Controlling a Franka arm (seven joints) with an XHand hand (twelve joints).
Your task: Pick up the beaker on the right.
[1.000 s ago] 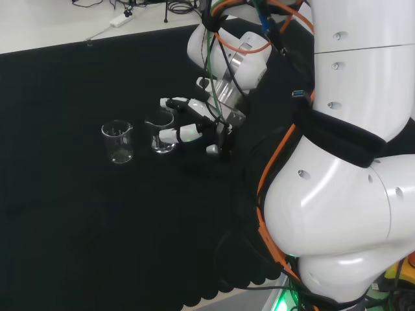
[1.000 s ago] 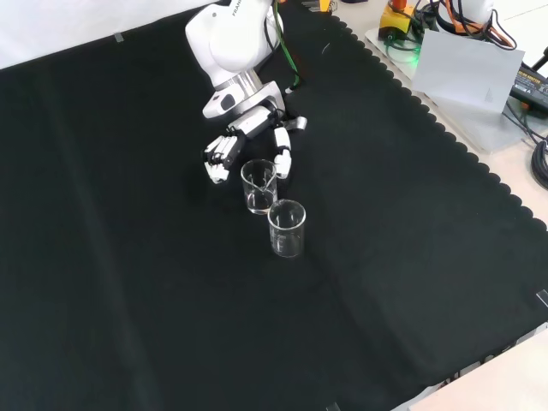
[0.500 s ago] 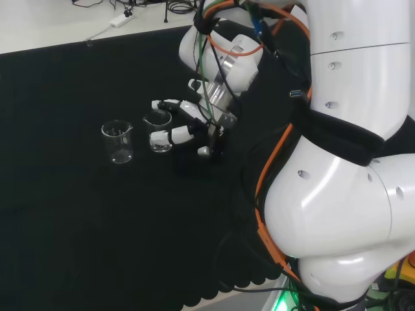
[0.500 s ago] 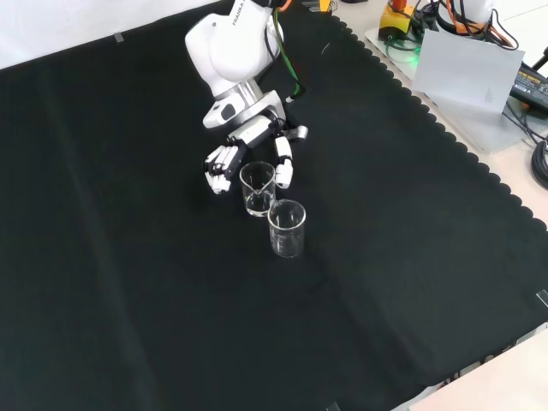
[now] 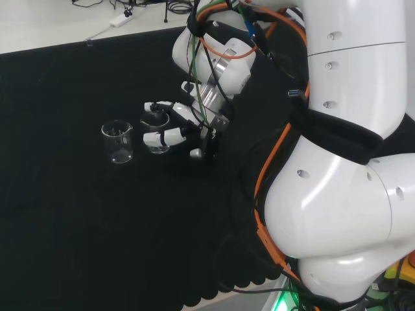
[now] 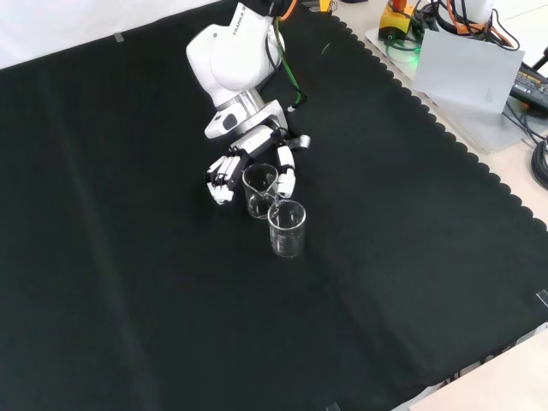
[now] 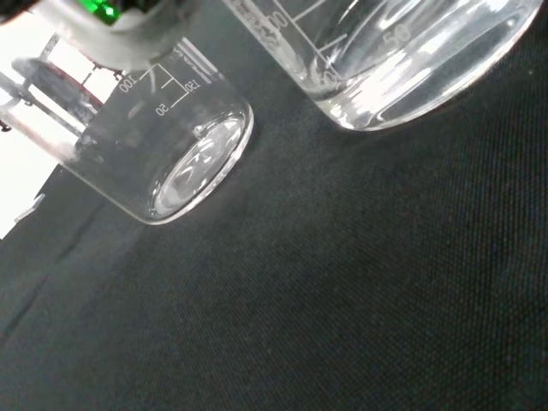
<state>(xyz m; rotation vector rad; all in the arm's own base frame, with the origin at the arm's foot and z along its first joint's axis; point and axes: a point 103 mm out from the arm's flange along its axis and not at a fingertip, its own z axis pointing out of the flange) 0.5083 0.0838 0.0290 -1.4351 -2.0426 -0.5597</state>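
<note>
Now the hand [image 6: 248, 167] has its fingers [image 6: 221, 176] and thumb [image 6: 285, 178] spread around the nearer beaker [image 6: 259, 190] on the tabletop [image 6: 128, 300]; the other beaker [image 6: 287, 229] stands at its 5 o'clock in the front view

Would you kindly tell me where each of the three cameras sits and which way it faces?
Head view: behind and above the arm's base, looking over the white arm links at the robot hand and two beakers.
Front view: opposite, looking down on the black cloth; the robot hand comes from the top.
Wrist view: at the wrist, close on the near beaker.
Head and front views share the far beaker.
</note>
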